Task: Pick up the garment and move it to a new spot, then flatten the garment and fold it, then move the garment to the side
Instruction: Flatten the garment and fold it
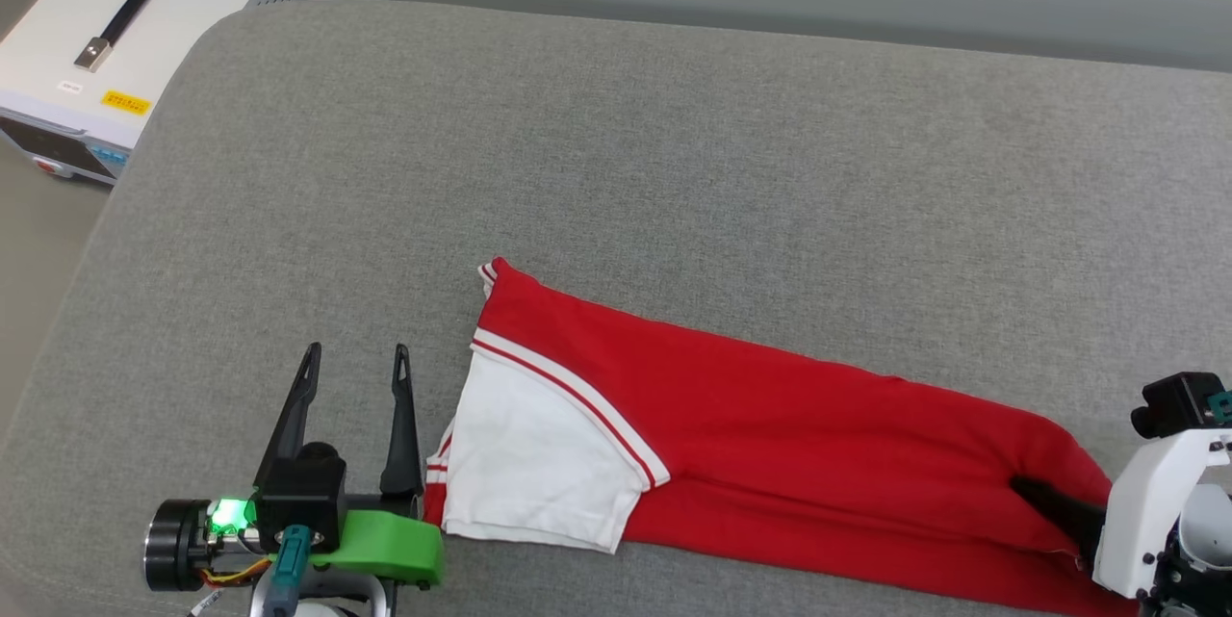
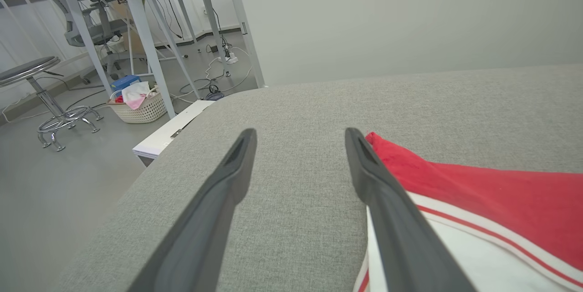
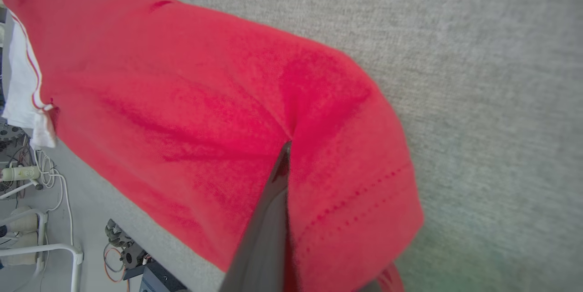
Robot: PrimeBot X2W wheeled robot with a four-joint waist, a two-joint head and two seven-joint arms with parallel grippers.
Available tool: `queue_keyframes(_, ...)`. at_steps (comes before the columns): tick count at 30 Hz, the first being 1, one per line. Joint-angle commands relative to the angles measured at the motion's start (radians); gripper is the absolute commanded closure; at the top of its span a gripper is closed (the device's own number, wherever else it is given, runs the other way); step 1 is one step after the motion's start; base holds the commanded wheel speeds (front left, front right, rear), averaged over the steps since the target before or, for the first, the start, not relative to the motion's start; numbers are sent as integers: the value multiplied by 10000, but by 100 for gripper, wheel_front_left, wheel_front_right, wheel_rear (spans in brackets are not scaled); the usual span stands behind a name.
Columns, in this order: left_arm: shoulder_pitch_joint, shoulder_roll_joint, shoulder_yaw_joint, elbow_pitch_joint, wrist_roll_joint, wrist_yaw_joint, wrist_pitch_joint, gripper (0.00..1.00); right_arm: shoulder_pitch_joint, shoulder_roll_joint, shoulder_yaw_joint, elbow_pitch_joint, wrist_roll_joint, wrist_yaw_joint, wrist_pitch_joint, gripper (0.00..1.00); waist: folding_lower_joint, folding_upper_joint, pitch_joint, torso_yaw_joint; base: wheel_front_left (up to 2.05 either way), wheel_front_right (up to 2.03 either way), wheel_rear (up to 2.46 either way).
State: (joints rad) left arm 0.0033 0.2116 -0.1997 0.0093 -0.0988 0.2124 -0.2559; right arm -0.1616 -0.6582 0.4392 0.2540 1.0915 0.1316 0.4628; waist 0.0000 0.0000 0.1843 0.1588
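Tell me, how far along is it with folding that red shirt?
Done: the garment lies on the grey cushion, folded lengthwise into a long strip. In hand: the right gripper pinches its hem end; the left gripper hangs open beside the white sleeve. Left: probably a crosswise fold, then moving it aside.

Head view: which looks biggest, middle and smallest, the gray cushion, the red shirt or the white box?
1. gray cushion, biggest.
2. garment, the red shirt, middle.
3. white box, smallest, though the picture's edge cuts it off.
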Motion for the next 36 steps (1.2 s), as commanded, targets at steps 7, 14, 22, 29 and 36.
queue_keyframes(7,292,-252,295,-28,465,-286,-59,0,304,-810,-796,445,295,-9,-561,100,0,0,-277,-181,0,0,0)
queue_keyframes(14,509,-313,378,6,630,-438,-59,0,698,-1725,-1682,1072,114,-9,-496,100,0,0,-514,-319,0,0,0)
queue_keyframes(22,648,-389,364,68,734,-580,-59,0,1170,-1767,-2234,-88,516,-9,-169,100,0,0,-765,-405,0,0,0)
queue_keyframes(29,707,-425,308,126,795,-685,-59,0,1587,-1464,-2359,-1852,639,-9,409,100,0,0,-948,-374,0,0,0)
queue_keyframes(36,618,-484,189,111,864,-757,-59,0,1121,-545,-1923,-2877,195,-9,1223,100,0,0,-871,-246,0,0,0)
